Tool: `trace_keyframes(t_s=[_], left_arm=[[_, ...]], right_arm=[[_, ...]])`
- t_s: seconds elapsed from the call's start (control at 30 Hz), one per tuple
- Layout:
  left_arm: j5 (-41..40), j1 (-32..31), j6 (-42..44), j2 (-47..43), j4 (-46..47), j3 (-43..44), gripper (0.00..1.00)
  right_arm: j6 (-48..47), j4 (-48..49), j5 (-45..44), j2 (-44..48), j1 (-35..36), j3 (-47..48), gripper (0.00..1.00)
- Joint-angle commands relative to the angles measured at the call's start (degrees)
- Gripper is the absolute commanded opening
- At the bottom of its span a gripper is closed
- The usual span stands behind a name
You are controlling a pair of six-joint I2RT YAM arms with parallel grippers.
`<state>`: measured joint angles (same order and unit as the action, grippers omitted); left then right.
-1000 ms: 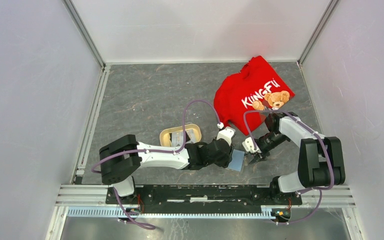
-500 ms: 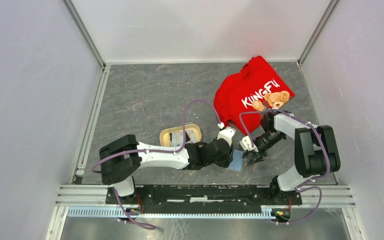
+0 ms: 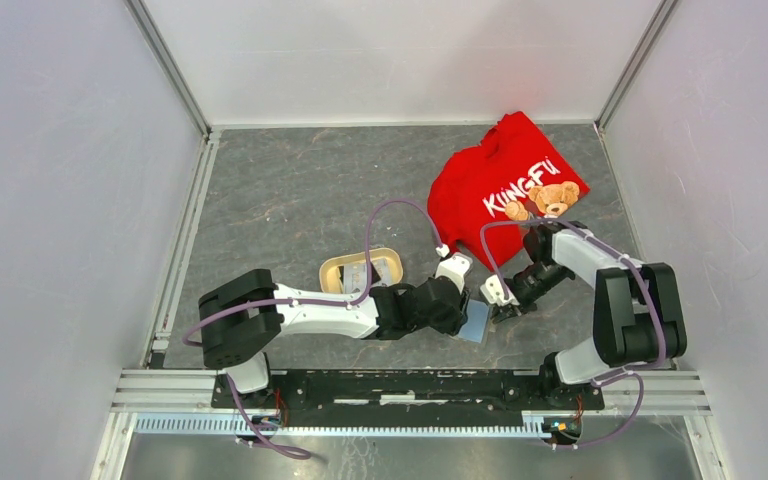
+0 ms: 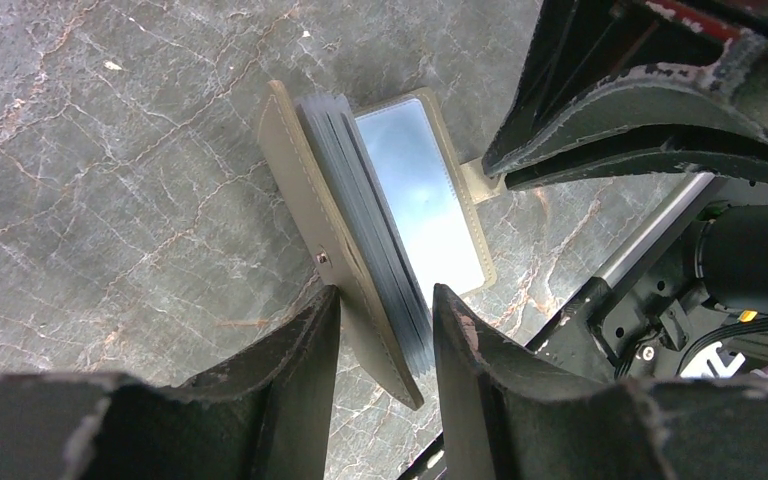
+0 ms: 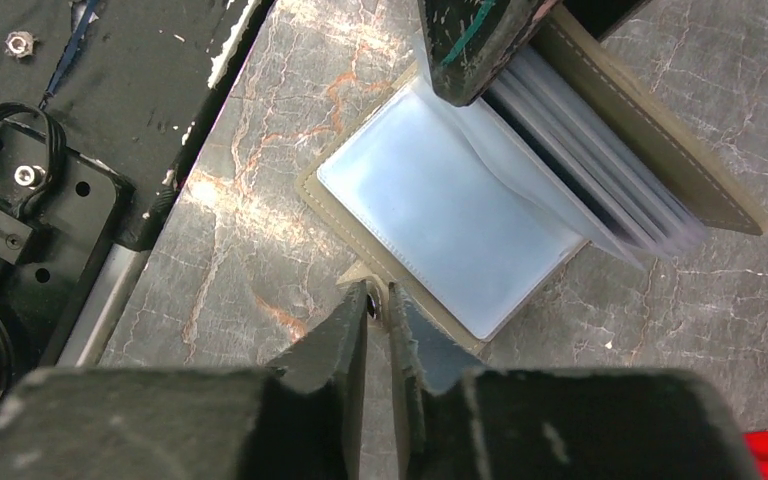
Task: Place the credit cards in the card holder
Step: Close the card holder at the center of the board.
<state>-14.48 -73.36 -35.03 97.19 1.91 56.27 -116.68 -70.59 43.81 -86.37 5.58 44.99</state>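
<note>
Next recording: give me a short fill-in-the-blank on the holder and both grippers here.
The card holder is held ____, clear sleeves showing.
The right gripper pinches its small ____ at the cover's edge.
The left gripper clamps the other cover; the shirt beyond is ____.
Missing: open; tab; red.

The card holder (image 3: 475,322) is seen at the lower centre of the top view, opened. One olive-grey stitched cover is laid flat on the table (image 3: 290,190), a clear pale pocket facing up. The other cover and a stack of clear sleeves are tilted up. Pale credit cards (image 3: 363,272) are seen in a beige tray (image 3: 328,270) to its left.
</note>
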Motion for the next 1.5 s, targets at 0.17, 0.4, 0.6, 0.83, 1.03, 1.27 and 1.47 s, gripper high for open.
trace_keyframes(t_s=[0.17, 0.4, 0.6, 0.83, 1.03, 1.27, 1.47], left_arm=[[5.27, -0.2, 0.12, 0.28, 7.0, 0.42, 0.46], [11.16, -0.05, -1.73, 2.13, 12.31, -0.73, 0.51], [16.94, 1.65, -4.46, 3.36, 19.5, -4.12, 0.57], [24.81, 4.25, -7.67, 6.93, 31.5, -6.85, 0.61], [25.63, 5.48, -8.7, 8.93, 33.99, -7.74, 0.63], [20.03, 7.9, -12.73, 8.93, 30.38, -10.25, 0.39], [18.43, 8.83, -13.65, 12.25, 26.59, -7.01, 0.3]], right_arm=[[-3.05, -1.13, -0.16, 3.6, 0.19, 1.23, 0.01], [-3.57, -1.32, 1.86, 6.94, 0.14, 2.73, 0.0], [-4.63, -1.31, 2.97, 7.44, 0.14, 2.16, 0.0], [-5.52, -1.06, 4.26, 6.24, 0.12, 2.7, 0.0], [-6.63, -1.32, 4.88, 5.5, 0.12, 4.04, 0.0], [-7.45, -1.35, 3.02, 5.76, 0.13, 3.99, 0.0], [-9.71, -1.46, 4.61, 7.14, 0.11, 3.4, 0.0]])
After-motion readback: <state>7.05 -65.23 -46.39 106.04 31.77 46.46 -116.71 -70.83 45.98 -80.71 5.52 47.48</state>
